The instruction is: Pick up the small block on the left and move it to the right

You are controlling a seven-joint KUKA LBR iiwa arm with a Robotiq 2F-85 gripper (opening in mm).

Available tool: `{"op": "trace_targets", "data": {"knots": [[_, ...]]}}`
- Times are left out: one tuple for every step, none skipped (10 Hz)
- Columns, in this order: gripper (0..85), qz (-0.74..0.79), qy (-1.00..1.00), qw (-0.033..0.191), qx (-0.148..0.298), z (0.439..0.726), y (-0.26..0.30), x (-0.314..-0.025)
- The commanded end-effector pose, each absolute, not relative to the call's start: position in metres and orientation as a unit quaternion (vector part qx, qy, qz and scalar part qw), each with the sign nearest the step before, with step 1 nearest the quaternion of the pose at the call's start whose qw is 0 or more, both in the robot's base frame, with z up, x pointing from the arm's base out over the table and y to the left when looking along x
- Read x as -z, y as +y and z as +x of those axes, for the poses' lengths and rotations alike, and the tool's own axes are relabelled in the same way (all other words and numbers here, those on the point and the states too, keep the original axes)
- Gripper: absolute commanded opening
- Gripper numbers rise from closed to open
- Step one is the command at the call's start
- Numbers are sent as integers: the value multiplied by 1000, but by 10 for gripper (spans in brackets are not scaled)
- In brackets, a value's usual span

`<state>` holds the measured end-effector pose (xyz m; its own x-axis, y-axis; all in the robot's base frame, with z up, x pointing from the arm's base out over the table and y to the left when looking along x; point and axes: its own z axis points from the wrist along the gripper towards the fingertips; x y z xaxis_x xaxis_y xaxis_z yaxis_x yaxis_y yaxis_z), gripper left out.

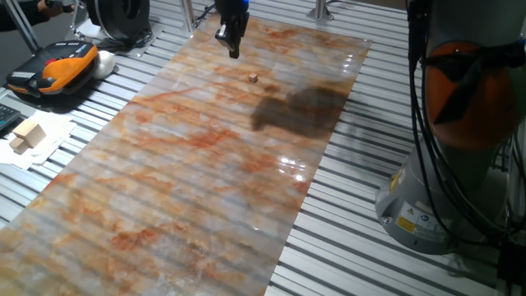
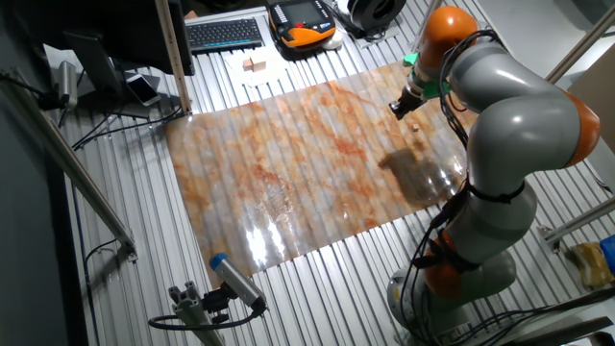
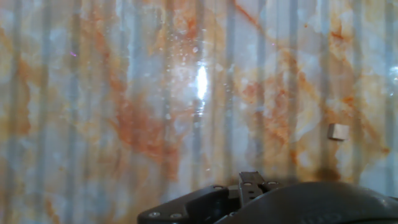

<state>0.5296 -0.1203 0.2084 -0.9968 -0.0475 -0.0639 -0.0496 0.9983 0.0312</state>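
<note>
End effector (image 1: pixel 233 45) hovered above desk (image 1: pixel 189 189), empty, grip state unclear to me; small block (image 1: pixel 253 78) sat offset, unaligned.

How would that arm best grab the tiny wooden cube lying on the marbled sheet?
Probably straight down from above, the pincer closing on two opposite side faces of the tiny tan wooden cube. It lies flat and alone on the orange-veined marbled sheet, too low for a sideways approach.
</note>
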Motion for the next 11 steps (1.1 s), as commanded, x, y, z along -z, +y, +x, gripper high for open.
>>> {"op": "trace_targets", "data": {"knots": [[0,-27,999,33,-19,530,-127,-206],[0,-30,999,35,-19,531,-132,-203],[0,-32,999,36,-21,531,-138,-199],[0,-35,998,35,-23,532,-144,-197],[0,-39,998,35,-24,532,-150,-195],[0,-42,998,36,-23,533,-155,-193],[0,-46,998,37,-24,533,-161,-191],[0,-49,998,37,-25,534,-166,-189],[0,-50,998,37,-25,534,-169,-187],[0,-49,998,37,-24,534,-171,-187],[0,-51,998,36,-24,534,-175,-187]]}}
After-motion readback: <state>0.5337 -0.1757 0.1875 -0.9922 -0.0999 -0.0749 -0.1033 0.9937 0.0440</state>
